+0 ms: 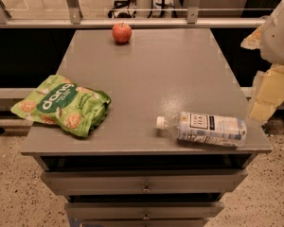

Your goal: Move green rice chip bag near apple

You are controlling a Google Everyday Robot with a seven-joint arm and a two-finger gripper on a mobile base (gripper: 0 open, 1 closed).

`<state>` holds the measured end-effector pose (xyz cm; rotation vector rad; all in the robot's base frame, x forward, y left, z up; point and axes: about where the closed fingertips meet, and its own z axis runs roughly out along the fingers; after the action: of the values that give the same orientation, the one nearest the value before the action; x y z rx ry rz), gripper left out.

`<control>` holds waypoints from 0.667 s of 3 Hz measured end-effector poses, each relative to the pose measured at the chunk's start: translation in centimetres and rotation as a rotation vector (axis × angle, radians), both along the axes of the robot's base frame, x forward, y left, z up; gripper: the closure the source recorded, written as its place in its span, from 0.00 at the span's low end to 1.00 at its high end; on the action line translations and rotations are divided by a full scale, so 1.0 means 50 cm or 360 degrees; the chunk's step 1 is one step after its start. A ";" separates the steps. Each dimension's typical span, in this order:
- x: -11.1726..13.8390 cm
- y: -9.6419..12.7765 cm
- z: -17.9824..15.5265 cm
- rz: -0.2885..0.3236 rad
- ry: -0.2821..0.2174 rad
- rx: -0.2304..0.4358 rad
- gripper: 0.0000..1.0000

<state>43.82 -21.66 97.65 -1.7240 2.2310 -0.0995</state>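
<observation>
The green rice chip bag (61, 105) lies flat at the front left of the grey table (165, 74) and hangs slightly over the left edge. The apple (121, 32) stands at the far edge of the table, left of centre and well away from the bag. My gripper (269, 94) is off the table's right side, below the white arm joint (279, 30). It is far from both the bag and the apple and holds nothing that I can see.
A clear plastic bottle with a white label (206, 127) lies on its side at the front right of the table. Drawers (144, 182) sit below the front edge. A railing (132, 20) runs behind the table.
</observation>
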 end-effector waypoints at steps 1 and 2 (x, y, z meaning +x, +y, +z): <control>0.002 0.005 -0.001 0.0003 -0.0001 0.0010 0.00; 0.025 0.058 -0.011 0.0038 -0.0008 0.0110 0.00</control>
<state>45.09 -18.78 97.12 -1.7117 2.1831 -0.0208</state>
